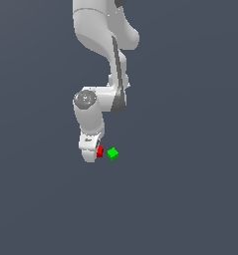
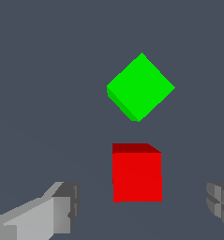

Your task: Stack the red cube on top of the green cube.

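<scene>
The gripper [image 2: 141,206] is spread wide, nothing grasped. The red cube [image 2: 137,174] is framed between its fingers [image 2: 57,213], the green cube [image 2: 140,86] seen just beside it.

The white jointed robot arm [image 1: 98,74] reaches down over the flat grey desk [image 1: 190,199]. Its end effector [image 1: 90,153] sits low, its open fingers either side of the tiny bright-red cube [image 1: 99,152]. The tiny bright-green cube [image 1: 113,153] lies just beside it, toward the exterior view's right.

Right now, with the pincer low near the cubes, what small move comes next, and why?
Probably ease the pincer a little lower around the red cube, then close. The fingers stand wide open either side of it without touching, and the green cube sits apart, so nothing is held yet.
</scene>
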Robot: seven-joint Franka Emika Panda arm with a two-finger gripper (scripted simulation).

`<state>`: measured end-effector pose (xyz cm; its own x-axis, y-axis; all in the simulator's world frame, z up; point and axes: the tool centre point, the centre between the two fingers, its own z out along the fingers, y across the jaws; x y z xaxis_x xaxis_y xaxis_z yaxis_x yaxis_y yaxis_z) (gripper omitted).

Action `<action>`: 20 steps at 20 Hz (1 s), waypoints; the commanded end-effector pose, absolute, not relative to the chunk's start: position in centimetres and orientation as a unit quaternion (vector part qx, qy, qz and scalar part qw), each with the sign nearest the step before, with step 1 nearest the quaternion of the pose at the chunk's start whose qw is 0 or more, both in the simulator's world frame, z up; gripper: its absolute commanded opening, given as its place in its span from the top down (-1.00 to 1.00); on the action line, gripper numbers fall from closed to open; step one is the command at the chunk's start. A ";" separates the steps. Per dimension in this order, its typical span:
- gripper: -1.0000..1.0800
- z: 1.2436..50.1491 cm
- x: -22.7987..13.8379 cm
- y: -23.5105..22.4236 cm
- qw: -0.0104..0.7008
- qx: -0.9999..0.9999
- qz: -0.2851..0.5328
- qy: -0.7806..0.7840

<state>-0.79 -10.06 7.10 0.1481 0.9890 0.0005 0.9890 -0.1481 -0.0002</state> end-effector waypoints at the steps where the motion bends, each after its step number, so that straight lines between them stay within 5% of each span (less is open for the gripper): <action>1: -0.92 7.0 -0.7 -10.1 0.000 -0.753 0.000 -0.658; 20: -0.92 2.0 -0.7 -10.1 0.000 -0.752 0.000 -0.659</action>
<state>-0.80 -10.10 2.21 0.1308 0.9914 0.0001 0.9914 -0.1308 -0.0018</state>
